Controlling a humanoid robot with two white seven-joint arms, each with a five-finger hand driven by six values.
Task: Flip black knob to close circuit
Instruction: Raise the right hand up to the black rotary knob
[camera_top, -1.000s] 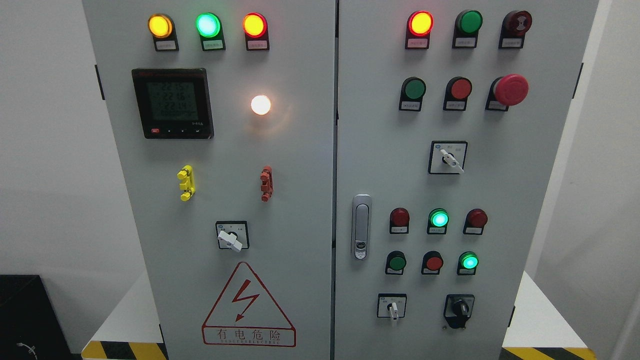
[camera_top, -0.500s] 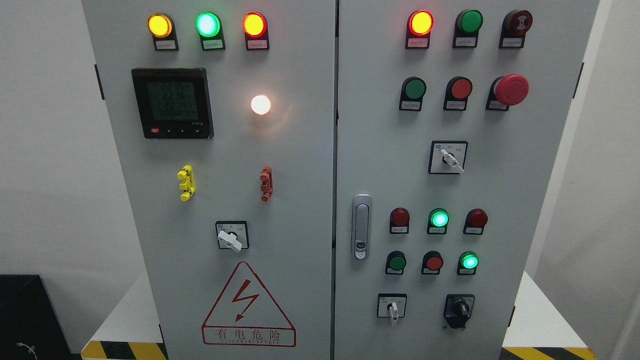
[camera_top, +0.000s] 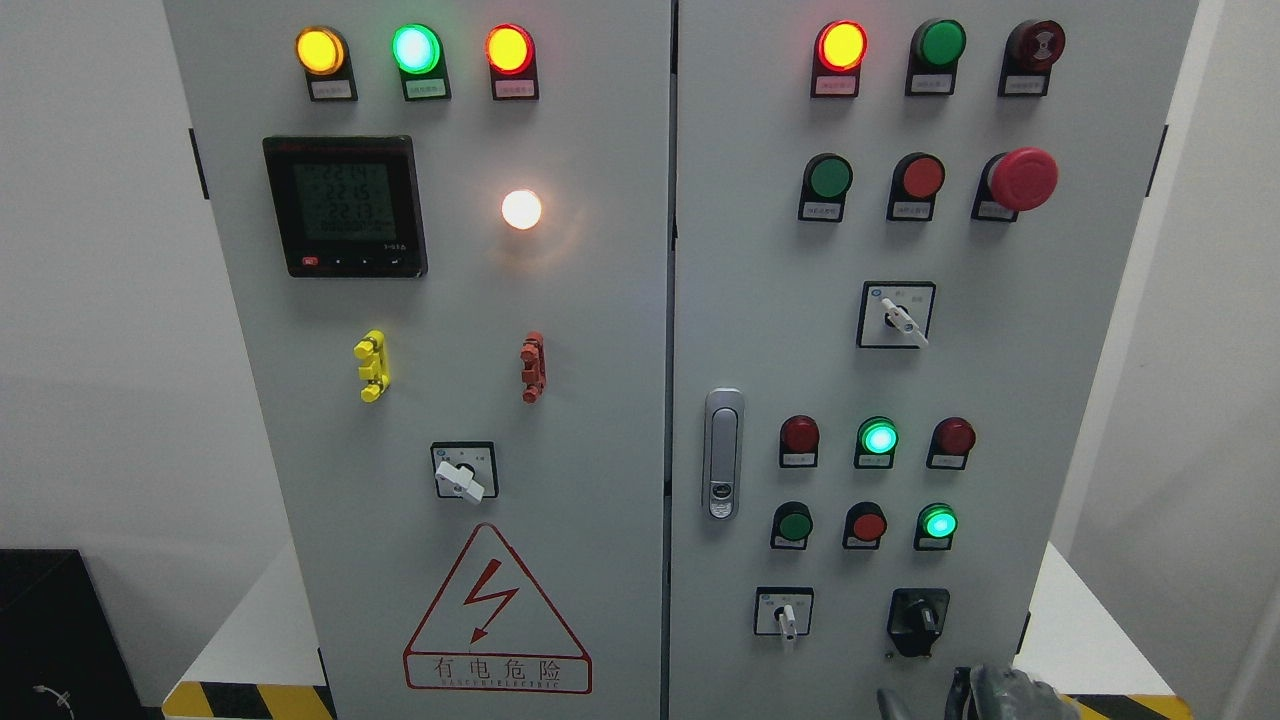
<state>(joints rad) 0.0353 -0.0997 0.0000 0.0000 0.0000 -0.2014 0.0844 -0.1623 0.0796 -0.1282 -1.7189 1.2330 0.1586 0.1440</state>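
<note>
Black knob (camera_top: 918, 620) on grey panel (camera_top: 600, 400) (lower right), handle upright; right hand (camera_top: 985, 692) below, fingers' state unclear.

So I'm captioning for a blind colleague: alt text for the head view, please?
A hand rises at the bottom edge just below the black knob on a grey cabinet's right door, not touching it. Lamps glow red, green and yellow above.

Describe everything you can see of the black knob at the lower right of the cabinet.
The black knob is a rotary selector on a black square base, low on the right door, right of a white-handled switch and below a lit green lamp. It looks like matte plastic with a raised grip bar running roughly vertical. Nothing touches it. A hand shows at the bottom edge just below it; its fingers are too cropped to judge.
</note>
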